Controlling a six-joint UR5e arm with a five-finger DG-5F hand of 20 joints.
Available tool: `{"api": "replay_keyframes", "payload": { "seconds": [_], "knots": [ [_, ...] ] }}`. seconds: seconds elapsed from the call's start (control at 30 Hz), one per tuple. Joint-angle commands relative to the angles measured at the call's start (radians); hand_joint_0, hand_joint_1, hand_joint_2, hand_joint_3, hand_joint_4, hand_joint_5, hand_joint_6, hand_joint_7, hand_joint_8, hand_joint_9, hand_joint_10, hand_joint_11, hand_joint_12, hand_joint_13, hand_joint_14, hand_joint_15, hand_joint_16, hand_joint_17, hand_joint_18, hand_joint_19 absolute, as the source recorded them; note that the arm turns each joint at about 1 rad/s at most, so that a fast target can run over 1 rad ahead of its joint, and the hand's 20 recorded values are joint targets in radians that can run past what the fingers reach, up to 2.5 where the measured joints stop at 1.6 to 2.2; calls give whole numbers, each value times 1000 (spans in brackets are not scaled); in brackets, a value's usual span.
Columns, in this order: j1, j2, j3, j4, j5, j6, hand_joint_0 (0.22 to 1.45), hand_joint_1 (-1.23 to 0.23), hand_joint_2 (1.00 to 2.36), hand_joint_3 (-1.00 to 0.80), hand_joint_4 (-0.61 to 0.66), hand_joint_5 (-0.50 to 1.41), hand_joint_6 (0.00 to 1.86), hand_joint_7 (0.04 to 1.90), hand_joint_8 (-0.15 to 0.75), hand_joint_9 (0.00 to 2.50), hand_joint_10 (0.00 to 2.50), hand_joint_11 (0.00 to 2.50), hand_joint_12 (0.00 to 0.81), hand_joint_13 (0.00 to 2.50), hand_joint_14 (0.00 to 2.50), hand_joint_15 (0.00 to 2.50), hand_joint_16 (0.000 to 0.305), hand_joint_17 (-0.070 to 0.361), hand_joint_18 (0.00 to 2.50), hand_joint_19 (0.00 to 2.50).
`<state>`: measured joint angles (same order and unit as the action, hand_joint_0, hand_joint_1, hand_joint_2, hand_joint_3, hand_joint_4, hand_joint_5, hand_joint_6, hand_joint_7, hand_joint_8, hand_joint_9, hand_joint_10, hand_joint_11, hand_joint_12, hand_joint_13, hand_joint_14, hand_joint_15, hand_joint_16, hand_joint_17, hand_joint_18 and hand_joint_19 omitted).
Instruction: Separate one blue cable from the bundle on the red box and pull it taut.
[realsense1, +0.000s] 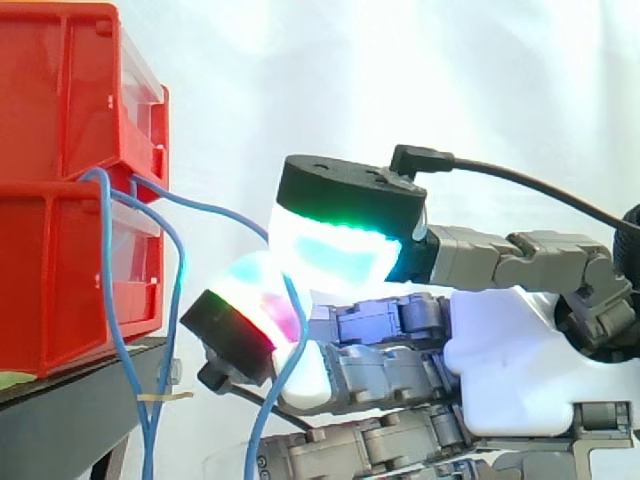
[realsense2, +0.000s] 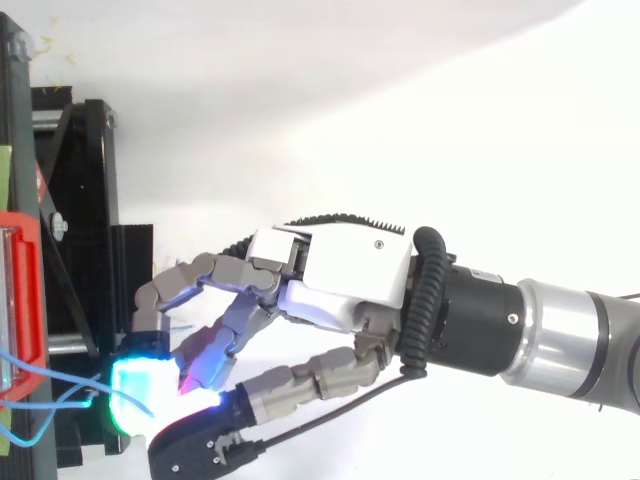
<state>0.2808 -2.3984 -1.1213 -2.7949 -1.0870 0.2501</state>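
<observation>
Two stacked red bins (realsense1: 60, 100) stand at the left on a black stand (realsense1: 60, 420). From the gap between them a bundle of thin blue cables (realsense1: 125, 350) hangs down the front. One blue cable (realsense1: 215, 210) leaves the bundle and arcs right, away from the others. It passes between the glowing green-cyan pad (realsense1: 340, 250) and the pink-white pads (realsense1: 265, 305), then drops below. My hand (realsense1: 510, 370) reaches in from the right, its fingers curled and pinching this cable. From above, the hand (realsense2: 350, 275) points left, and the cable (realsense2: 45, 385) runs from the red bin (realsense2: 20, 300) to the glowing pads.
The black stand (realsense2: 85, 200) and its frame lie close to the left of the fingertips. A white curtain is behind the work. A small yellowish tag (realsense1: 165, 397) sits on the hanging cables beside the stand's edge.
</observation>
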Motion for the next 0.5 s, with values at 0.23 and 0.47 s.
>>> {"api": "replay_keyframes", "payload": {
  "seconds": [0.23, 0.47],
  "knots": [
    [0, 1, 0, -3, 4, 0, 577, -901, 1004, 107, -136, -16, 885, 1179, 227, 1303, 9, 241, 336, 909, 10, 258, 48, 108, 928, 316],
    [0, 1, 0, -14, 1, 6, 527, -862, 1167, 58, -155, -9, 875, 1167, 236, 1276, 10, 215, 350, 907, 11, 252, 51, 114, 944, 299]
  ]
}}
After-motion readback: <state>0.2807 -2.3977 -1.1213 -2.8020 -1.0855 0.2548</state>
